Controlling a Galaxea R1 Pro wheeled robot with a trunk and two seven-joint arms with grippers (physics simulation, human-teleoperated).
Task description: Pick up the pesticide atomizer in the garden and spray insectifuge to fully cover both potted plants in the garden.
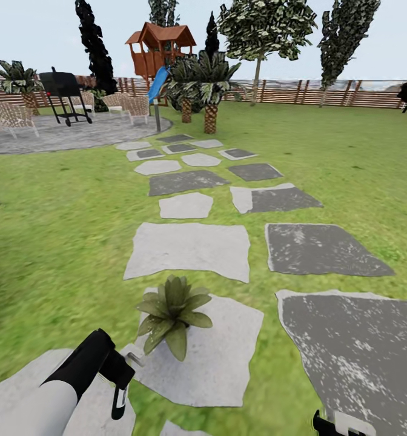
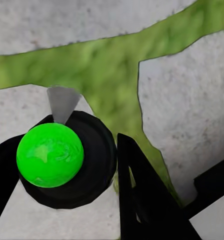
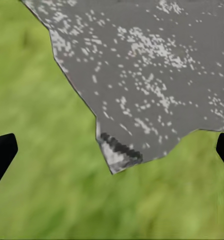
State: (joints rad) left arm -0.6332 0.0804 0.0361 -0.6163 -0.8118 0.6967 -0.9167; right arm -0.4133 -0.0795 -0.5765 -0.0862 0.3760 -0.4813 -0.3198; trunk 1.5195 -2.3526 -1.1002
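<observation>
Outdoors, setting: the garden, a green lawn (image 1: 64, 242) crossed by a path of grey stone slabs (image 1: 188, 248), with a brown slatted fence (image 1: 324, 92) along the far edge.
Left end effector (image 1: 120, 387): low in the head view, closed around the pesticide atomizer (image 1: 120, 396), whose white label shows between the black fingers.
Atomizer from the left wrist: a dark round body with a bright green top (image 2: 50, 155) and a grey nozzle tip (image 2: 62, 102) pointing out over a pale slab and a strip of grass.
Potted plant (image 1: 172, 318): one rosette of pointed green leaves standing on a pale slab (image 1: 221, 369), just beside the nozzle.
Right end effector (image 3: 112, 150): spread wide, gripping nothing, black fingertips (image 3: 2, 152) at the frame sides above grass and a dark speckled slab (image 3: 157, 75).
Far background: a black grill (image 1: 63, 91), wicker chairs (image 1: 131, 106), an orange playhouse (image 1: 161, 48), palm trees (image 1: 209, 85).
</observation>
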